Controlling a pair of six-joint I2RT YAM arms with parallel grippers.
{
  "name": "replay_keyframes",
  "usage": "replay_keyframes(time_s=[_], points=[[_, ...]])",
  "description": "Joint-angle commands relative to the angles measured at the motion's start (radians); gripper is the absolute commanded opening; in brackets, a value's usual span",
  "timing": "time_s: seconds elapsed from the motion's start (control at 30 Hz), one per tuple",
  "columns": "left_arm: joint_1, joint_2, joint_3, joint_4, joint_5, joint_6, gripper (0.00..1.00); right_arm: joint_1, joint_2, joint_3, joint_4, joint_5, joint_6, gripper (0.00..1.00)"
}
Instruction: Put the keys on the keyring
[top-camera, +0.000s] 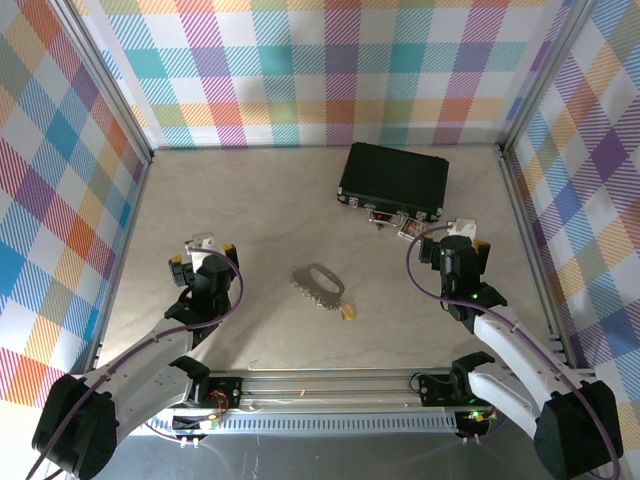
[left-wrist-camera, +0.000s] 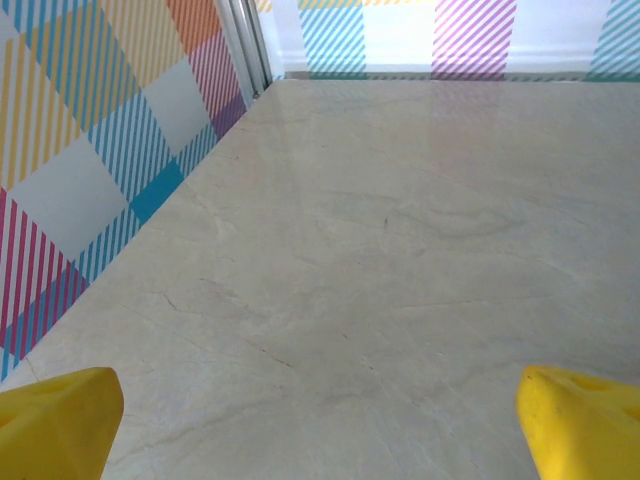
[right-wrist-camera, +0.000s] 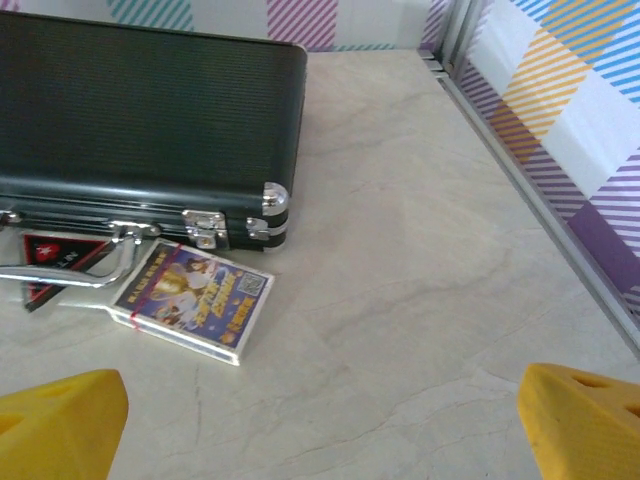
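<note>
**Grey metal keyring and keys at table centre, both grippers spread**

The thin grey oval metal keyring (top-camera: 321, 273) lies flat on the pale marble-patterned table (top-camera: 250, 210), about midway between the two arms. The small flat silvery-grey metal keys (top-camera: 310, 291) lie bunched along its near edge, touching it. The top view is too small to tell whether any key is threaded on the loop. The tiny yellow piece (top-camera: 348, 312) lies just beside the bunch, on its near right side.

The left gripper (top-camera: 204, 256) stands to the left of the keyring, well apart from it. Its yellow fingertips (left-wrist-camera: 60, 425) are spread wide, with bare table between them.

The right gripper (top-camera: 459, 247) stands to the right of the keyring, also well apart. Its yellow fingertips (right-wrist-camera: 585, 420) are spread wide and hold nothing.

A closed black ribbed rectangular case (right-wrist-camera: 140, 110) with silvery corner fittings lies at the far right of the table. A small colourful printed card box (right-wrist-camera: 195, 298) lies on the table just in front of the case.
</note>
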Motion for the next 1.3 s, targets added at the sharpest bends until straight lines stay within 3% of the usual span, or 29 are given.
replay_keyframes(time_s=[0.0,0.43,0.9,1.27], points=[[0.028,0.026,-0.041,0.139,-0.011,0.038,1.00,-0.023,0.034,-0.054,0.169,-0.012,-0.041,0.99],[0.153,0.207,-0.088,0.403,0.111,0.047,1.00,-0.065,0.301,-0.121,0.588,-0.074,-0.104,0.99],[0.219,0.388,-0.061,0.624,0.202,0.052,1.00,-0.121,0.529,-0.085,0.859,-0.161,-0.157,0.99],[0.263,0.571,-0.052,0.838,0.268,0.068,1.00,-0.191,0.567,-0.011,0.734,-0.272,-0.106,0.99]])
